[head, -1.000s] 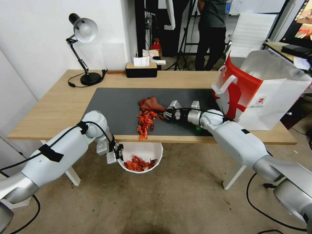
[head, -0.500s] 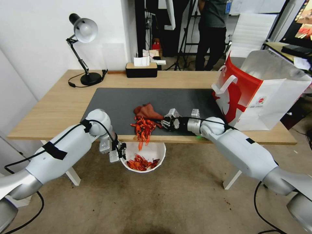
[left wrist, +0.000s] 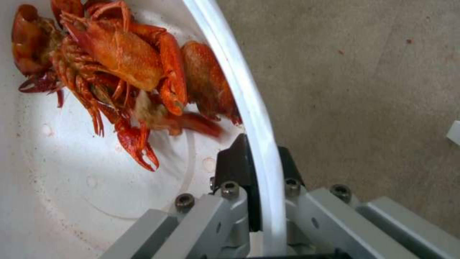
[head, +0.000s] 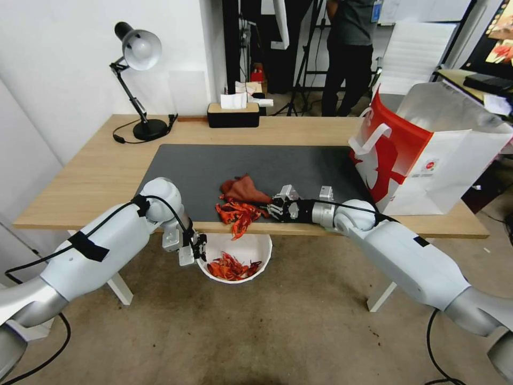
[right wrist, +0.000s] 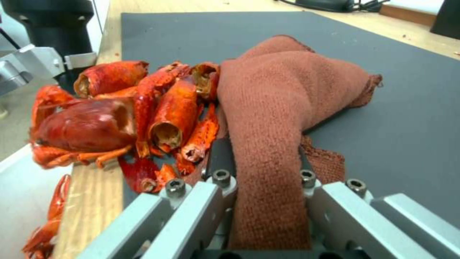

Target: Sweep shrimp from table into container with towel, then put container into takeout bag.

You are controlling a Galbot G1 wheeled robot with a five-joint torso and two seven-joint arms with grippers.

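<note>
A pile of red-orange shrimp (head: 237,214) (right wrist: 139,115) lies at the front edge of the table (head: 96,176), some hanging over it. My right gripper (head: 273,207) (right wrist: 261,169) is shut on the rust-red towel (head: 243,188) (right wrist: 283,108), which presses against the pile. Below the edge my left gripper (head: 196,251) (left wrist: 258,172) is shut on the rim of the white container (head: 246,248) (left wrist: 254,108), held in the air under the pile. More shrimp (head: 231,267) (left wrist: 120,68) lie inside it. The takeout bag (head: 427,155) stands open at the table's right end.
A dark grey mat (head: 214,166) covers the table's middle. At the back stand a desk lamp (head: 136,80) and a black tissue box (head: 232,113). Bare floor (head: 278,331) lies under the container.
My right gripper has dragged the towel and shrimp toward the front edge, and some pieces have dropped into the container. The left arm has shifted the container slightly right and up.
</note>
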